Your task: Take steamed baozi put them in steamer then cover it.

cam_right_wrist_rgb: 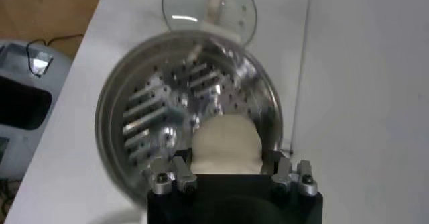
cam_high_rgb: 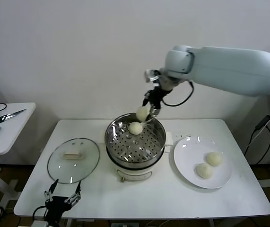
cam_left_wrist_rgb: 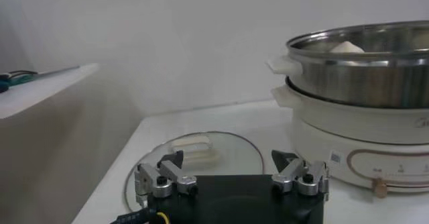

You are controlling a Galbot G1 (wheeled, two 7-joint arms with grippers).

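1 baozi (cam_high_rgb: 142, 113) clamped in right end effector (cam_high_rgb: 146, 112) | above steamer (cam_high_rgb: 135, 142)

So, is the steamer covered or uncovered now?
Uncovered. The glass lid lies flat on the table beside the steamer, whose perforated tray is exposed with one baozi on it.

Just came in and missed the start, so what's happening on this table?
The right gripper holds a steamed baozi over the far rim of the steamer, about to set it on the perforated tray. One bun already lies inside, and two more wait on the white plate. The glass lid lies on the table beside the steamer. The left gripper idles, open, at the table's near edge by the lid.
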